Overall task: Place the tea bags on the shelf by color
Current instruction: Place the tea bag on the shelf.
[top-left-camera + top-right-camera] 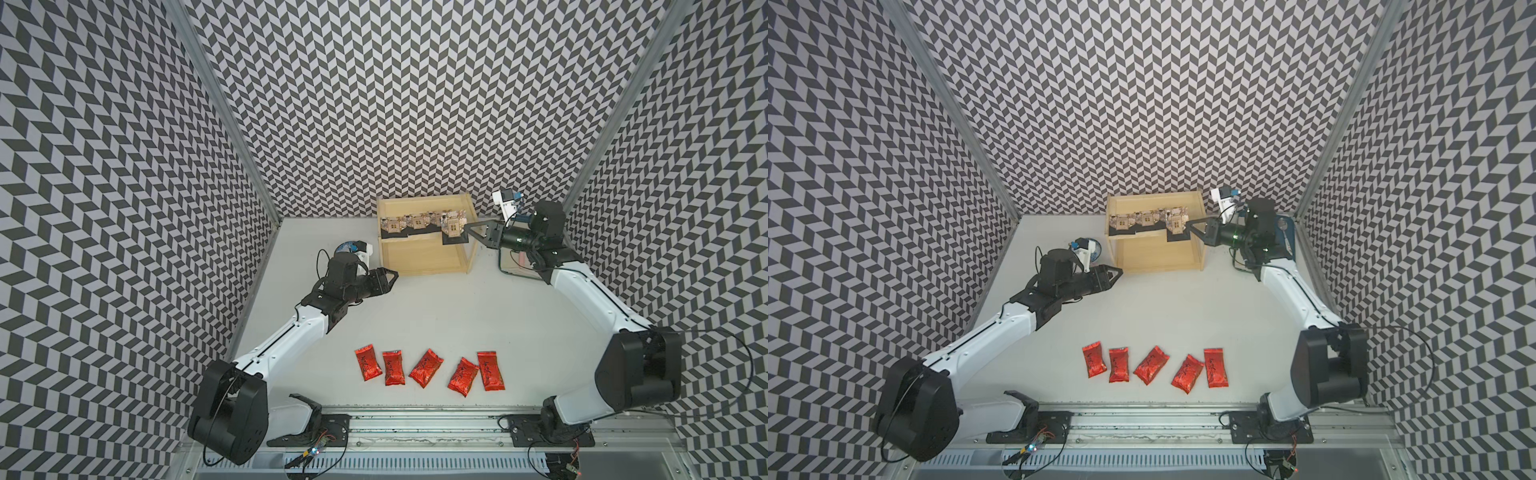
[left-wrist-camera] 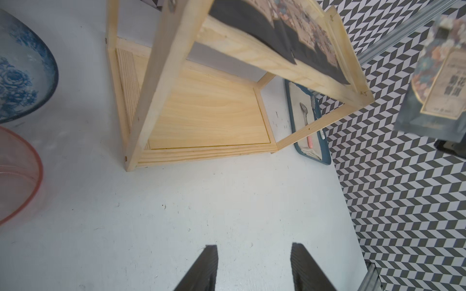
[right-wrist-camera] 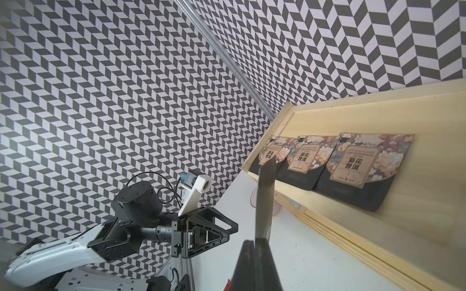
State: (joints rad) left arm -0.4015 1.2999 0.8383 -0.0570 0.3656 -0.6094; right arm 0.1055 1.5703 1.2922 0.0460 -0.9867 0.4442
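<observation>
While our right gripper (image 1: 468,235) pinches the fourth black tea bag (image 1: 454,230) tight, that bag sticks out to its left, over the top board of the shelf (image 1: 424,200) at its right near edge, just beside three black bags (image 1: 417,223). Our left gripper (image 1: 392,276) hangs half open and empty. Five red pouches (image 1: 426,368) lie on the near table (image 1: 457,311), nearer that arm, we think.

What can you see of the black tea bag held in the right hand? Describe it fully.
The black tea bag is a flat, thin square packet, matte black toward one end, with a beige label bearing dark characters framed by a floral print. The right hand, shut, pinches one edge; nothing else touches it. It hangs in the air beside the top tier of the shelf, apart from the wood in the left wrist view, edge-on in the right wrist view.
</observation>
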